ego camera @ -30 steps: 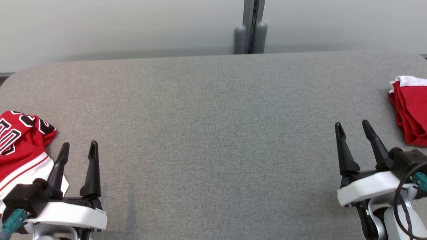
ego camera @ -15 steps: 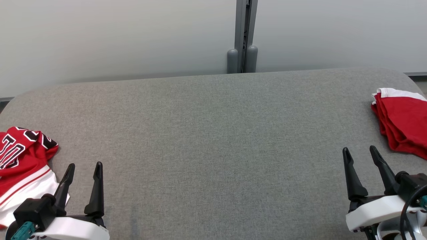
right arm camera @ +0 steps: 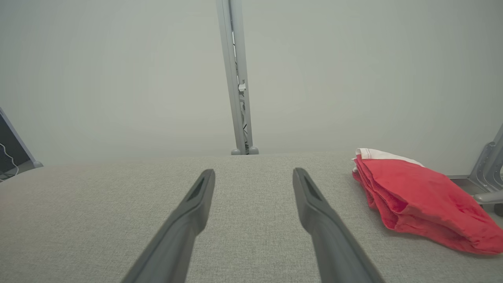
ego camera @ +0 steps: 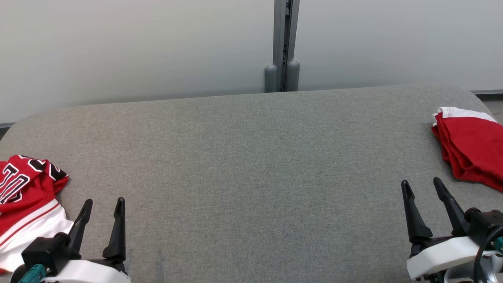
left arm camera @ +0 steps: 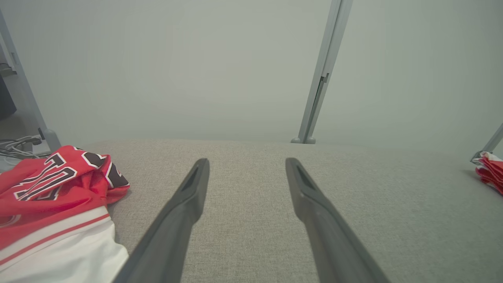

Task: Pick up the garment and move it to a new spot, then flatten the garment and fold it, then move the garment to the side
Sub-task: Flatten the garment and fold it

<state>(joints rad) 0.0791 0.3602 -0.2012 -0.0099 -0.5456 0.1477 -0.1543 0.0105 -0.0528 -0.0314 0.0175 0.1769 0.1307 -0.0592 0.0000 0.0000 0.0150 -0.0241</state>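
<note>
A crumpled red and white garment (ego camera: pixel 27 196) with black-and-white lettering lies at the table's left edge, also in the left wrist view (left arm camera: pixel 51 188). My left gripper (ego camera: pixel 105 201) hovers just right of it, open and empty, its jaws wide apart (left arm camera: pixel 247 161). At the far right lies a folded red garment (ego camera: pixel 471 153) with a white edge, also in the right wrist view (right arm camera: pixel 420 192). My right gripper (ego camera: pixel 421 181) stands open and empty, near it on the left (right arm camera: pixel 254 171).
The grey fabric-covered table (ego camera: pixel 251 157) stretches bare between the two garments. A grey post (ego camera: pixel 282 43) rises against the pale wall behind the table's far edge. Cables (left arm camera: pixel 15 143) lie beyond the table's left end.
The head camera has tilted up, so the whole picture has slid down. Both grippers stay open, and neither garment has moved on the table.
</note>
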